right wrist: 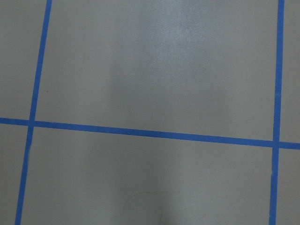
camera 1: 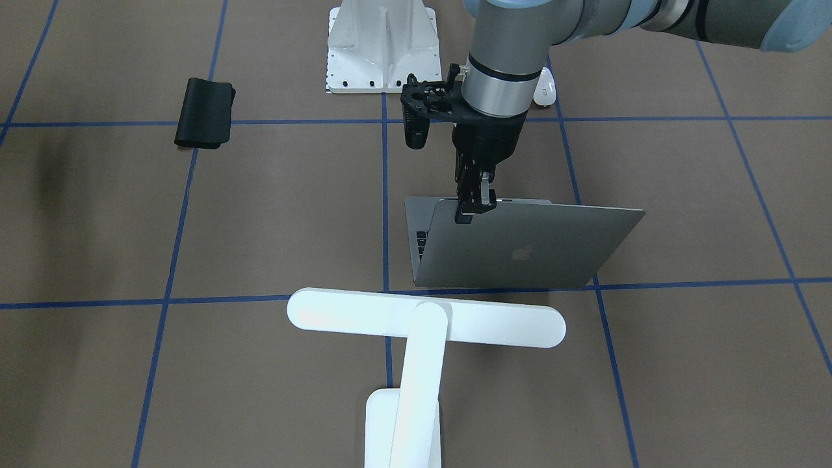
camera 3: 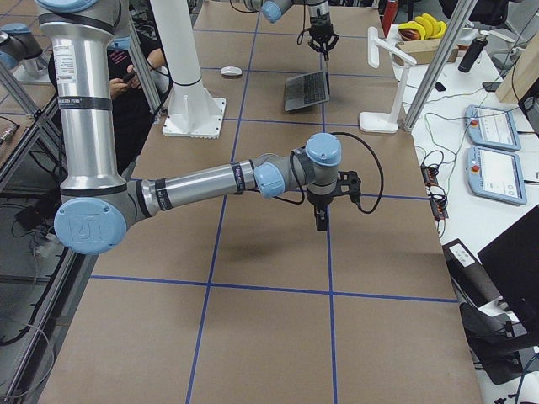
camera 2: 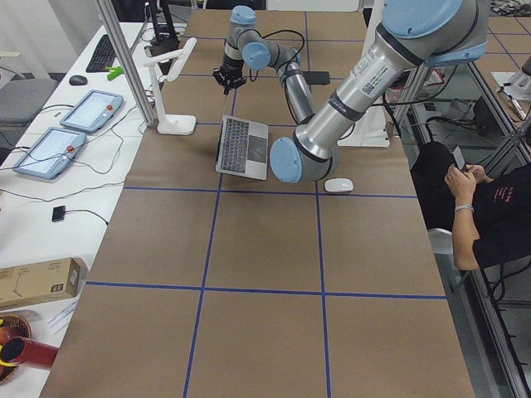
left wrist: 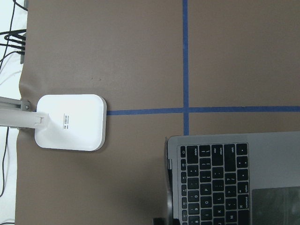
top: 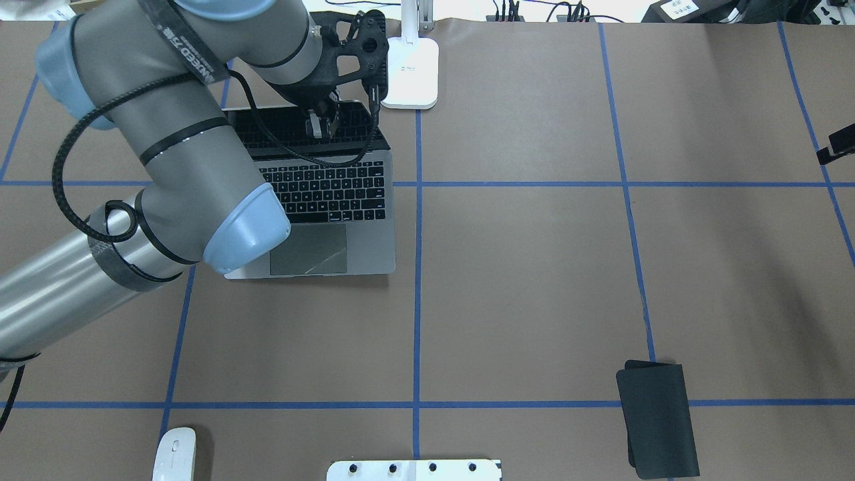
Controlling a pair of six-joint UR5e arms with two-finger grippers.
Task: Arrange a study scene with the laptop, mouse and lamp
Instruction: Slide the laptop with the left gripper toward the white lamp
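The lamp [camera 1: 426, 318] is closest in the front-facing view. Its long white bar runs crosswise on a slanted arm, and its rectangular base stands at the desk's [top: 534, 267] far edge from the robot. Just behind the bar in that view is the laptop [camera 1: 526, 250]. It sits open on the robot's left half of the desk, with the lid raised and leaning back so that its logo faces away from the robot. The keyboard and trackpad face the robot. From overhead, the lamp base is just beside the laptop's hinge-side corner and does not touch it.

The left claw [camera 1: 474, 201] reaches down from above with its fingers narrowed onto the top edge of the lid, near one corner, one finger on each face. The left arm stretches across the laptop and hides part of the keyboard from overhead.

The mouse [top: 175, 454] lies on the near edge of the desk on the robot's left, well apart from the laptop. A white bolted pedestal [top: 414, 469] stands at the middle of that edge. A flat black mat [top: 658, 419] lies on the robot's right half, well apart from everything else.

The right claw [camera 3: 321, 223] points down over bare desk near a crossing of blue tape lines. I cannot tell whether it is wide or narrow. A seated person [camera 2: 489, 207] is beside the desk.
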